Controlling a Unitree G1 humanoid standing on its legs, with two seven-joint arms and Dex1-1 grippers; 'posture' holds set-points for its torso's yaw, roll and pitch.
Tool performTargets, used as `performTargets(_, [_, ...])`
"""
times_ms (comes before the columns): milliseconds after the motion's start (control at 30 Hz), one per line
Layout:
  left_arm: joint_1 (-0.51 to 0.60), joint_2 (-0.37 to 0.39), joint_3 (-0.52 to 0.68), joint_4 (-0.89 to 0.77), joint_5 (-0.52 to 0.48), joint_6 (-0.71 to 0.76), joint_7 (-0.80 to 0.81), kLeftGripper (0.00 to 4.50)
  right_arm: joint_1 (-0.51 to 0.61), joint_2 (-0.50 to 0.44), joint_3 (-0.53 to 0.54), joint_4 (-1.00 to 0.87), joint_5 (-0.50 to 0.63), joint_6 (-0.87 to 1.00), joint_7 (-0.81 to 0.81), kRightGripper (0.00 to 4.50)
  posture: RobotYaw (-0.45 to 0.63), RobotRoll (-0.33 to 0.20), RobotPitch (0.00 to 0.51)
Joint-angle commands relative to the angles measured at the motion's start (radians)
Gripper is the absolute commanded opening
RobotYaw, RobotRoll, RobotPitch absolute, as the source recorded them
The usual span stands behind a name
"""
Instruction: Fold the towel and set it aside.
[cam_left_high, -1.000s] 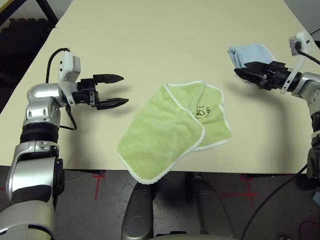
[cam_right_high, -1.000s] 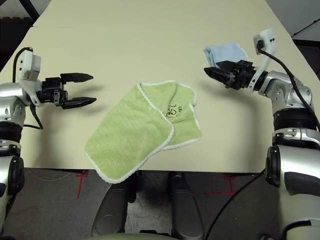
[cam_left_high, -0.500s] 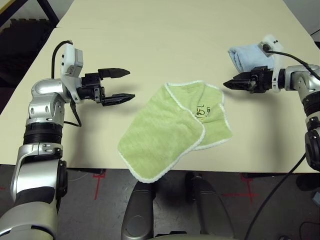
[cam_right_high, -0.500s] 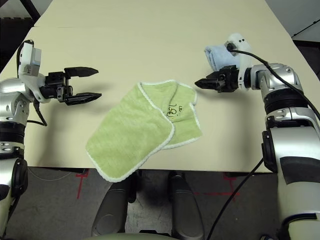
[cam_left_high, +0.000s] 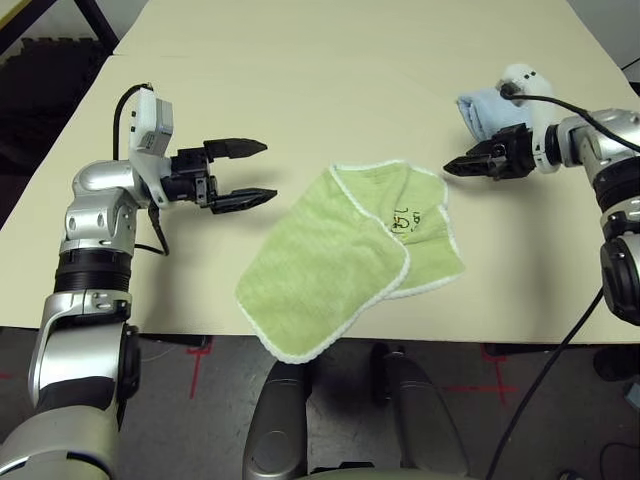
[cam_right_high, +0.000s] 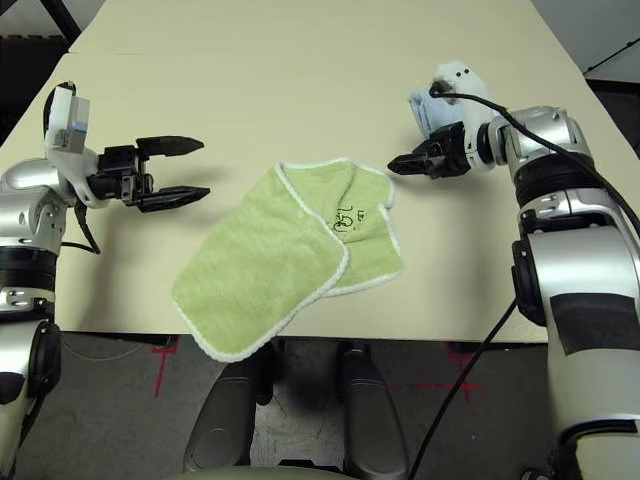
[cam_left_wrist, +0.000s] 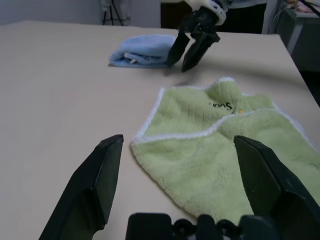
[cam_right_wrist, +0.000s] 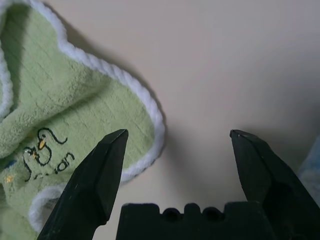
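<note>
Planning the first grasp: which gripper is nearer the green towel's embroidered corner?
Right. The right gripper hovers open just beyond that corner of the green towel, beside the blue towel. The left gripper, also open, hangs off the towel's opposite side.

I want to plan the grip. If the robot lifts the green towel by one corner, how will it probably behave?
The green towel will probably hang limp: it already lies in soft folds, with one corner drooping over the table edge. Its looped terry surface looks grippy, not slippery. It seems light, so a push may bunch it rather than slide it.
</note>
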Motion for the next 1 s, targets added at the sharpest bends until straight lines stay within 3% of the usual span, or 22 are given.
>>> performTargets(33, [-0.022,-0.009,-0.017,0.036,0.017,-0.015,-0.013,4.5,-0.02,0.009,0.007,-0.004,-0.012,0.04,-0.008,4.46,0.07,0.0,0.308])
performTargets(1000, [-0.037,-0.009,-0.017,0.042,0.021,-0.009,0.008,4.5,-0.005,0.1,0.041,0.019,-0.094,-0.078,-0.147,4.46,0.08,0.0,0.32])
